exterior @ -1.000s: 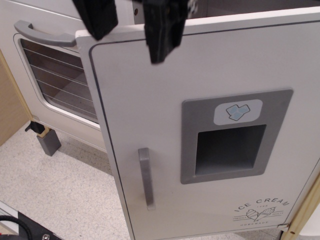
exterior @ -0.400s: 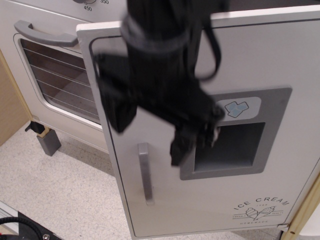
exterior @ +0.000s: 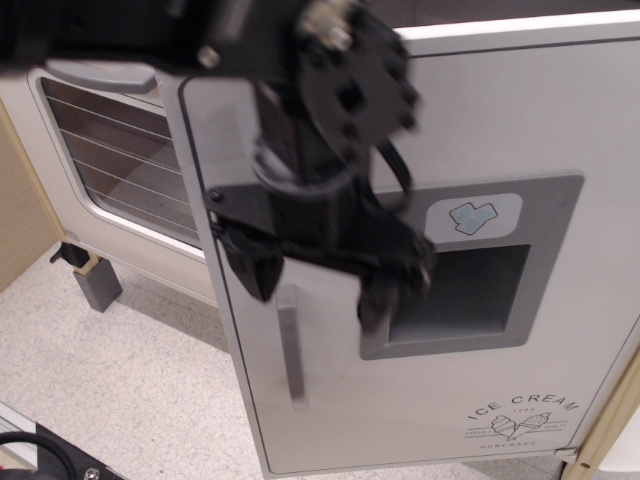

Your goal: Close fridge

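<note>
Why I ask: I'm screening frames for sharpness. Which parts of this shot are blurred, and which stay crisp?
In the observation.image view, the gripper and the dark arm above it are smeared by motion blur, so its edges are soft; the fridge door, its grey handle and the ICE CREAM print read sharp. Lighting is even, with no strong glare.

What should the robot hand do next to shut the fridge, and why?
Probably push forward against the fridge door. The gripper is open, blurred, and right in front of the door, just above the grey bar handle. The door's left edge stands out over the oven window, so it isn't shut.
</note>
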Action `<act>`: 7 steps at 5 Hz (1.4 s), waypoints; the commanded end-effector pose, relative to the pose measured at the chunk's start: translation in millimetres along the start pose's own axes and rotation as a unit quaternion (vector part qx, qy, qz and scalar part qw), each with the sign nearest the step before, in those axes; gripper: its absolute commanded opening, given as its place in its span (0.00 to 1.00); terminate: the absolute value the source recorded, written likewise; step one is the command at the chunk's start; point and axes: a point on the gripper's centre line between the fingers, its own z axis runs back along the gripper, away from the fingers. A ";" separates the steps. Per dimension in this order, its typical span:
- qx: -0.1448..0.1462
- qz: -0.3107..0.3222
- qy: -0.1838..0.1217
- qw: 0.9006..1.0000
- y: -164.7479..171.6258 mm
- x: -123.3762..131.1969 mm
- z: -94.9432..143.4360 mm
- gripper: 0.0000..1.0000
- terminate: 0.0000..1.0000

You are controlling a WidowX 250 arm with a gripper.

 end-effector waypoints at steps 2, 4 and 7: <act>-0.029 0.060 -0.067 0.995 22.8 42.5 2.3 1.00 0.00; -0.034 0.032 -0.113 0.993 28.3 72.3 0.5 1.00 0.00; -0.028 0.063 -0.135 0.988 29.2 106.9 -2.4 1.00 0.00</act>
